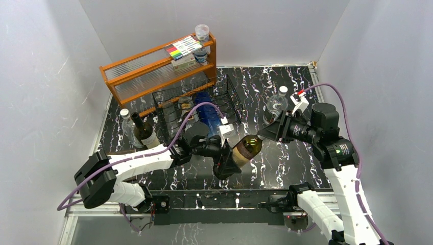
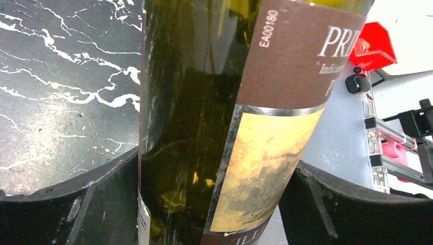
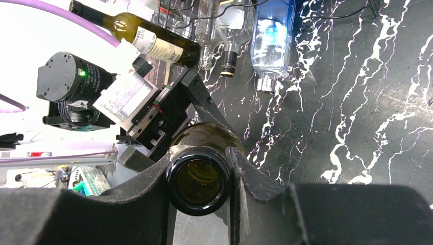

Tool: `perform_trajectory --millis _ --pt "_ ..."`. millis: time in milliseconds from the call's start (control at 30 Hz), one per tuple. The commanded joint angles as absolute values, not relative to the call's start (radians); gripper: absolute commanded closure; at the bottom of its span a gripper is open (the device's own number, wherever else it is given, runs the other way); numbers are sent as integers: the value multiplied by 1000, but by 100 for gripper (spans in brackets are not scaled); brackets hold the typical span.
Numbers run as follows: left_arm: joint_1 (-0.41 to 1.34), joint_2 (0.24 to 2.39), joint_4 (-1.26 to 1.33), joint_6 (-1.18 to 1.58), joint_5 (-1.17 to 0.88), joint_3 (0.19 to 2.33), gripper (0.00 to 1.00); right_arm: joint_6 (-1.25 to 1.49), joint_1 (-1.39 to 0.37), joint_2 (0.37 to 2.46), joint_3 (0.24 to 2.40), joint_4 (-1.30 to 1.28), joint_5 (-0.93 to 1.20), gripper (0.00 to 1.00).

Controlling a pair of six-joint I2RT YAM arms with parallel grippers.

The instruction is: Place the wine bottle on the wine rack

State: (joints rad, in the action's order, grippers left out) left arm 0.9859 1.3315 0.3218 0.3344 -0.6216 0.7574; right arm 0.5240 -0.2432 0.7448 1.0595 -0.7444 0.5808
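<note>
The wine bottle (image 1: 247, 148), dark green glass with a brown and yellow label, hangs tilted above the table between both arms. My right gripper (image 1: 263, 133) is shut on its neck; in the right wrist view the open mouth (image 3: 198, 178) sits pinched between the fingers. My left gripper (image 1: 236, 159) holds the fat end, and the left wrist view shows both pads pressed against the sides of the wine bottle (image 2: 204, 127). The wine rack (image 1: 168, 99), black wire, stands behind the left arm with a blue bottle (image 1: 207, 109) lying in it.
An orange wooden shelf (image 1: 158, 69) with boxes and a cup stands at the back left. A second wine bottle with a white label (image 1: 143, 130) stands left of the rack beside a clear bottle (image 1: 125, 120). A clear plastic bottle (image 1: 275, 104) stands behind the right gripper.
</note>
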Motion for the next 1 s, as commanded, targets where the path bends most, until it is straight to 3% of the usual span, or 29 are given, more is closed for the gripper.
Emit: perform_trajectory --millis 0,167,200,233,267,333,433,533,700,967 --pt "992 1274 379 333 -636 739 29 579 -240 720 1065 -612 672 100" --pt "991 1276 365 308 -650 746 56 593 -241 719 1065 -597 689 100" --pt "991 1278 357 293 -658 751 72 592 -241 719 1065 -597 691 100" --pt "991 1280 342 271 -662 762 96 588 -241 723 1065 -599 692 100" --pt "990 1280 312 244 -657 777 100 570 -241 726 1068 -616 682 100" --pt "992 1269 220 156 -624 819 100 523 -240 738 1082 -675 628 83" --pt "991 1226 109 6 -535 874 100 460 -241 737 1078 -726 576 40" --pt "991 1162 85 -121 -465 893 100 407 -241 730 1059 -712 649 21" --pt "992 1079 95 -366 -383 903 100 341 -240 743 1090 -719 685 12" --pt "992 1036 86 -766 -259 922 100 264 -240 811 1164 -768 701 11"
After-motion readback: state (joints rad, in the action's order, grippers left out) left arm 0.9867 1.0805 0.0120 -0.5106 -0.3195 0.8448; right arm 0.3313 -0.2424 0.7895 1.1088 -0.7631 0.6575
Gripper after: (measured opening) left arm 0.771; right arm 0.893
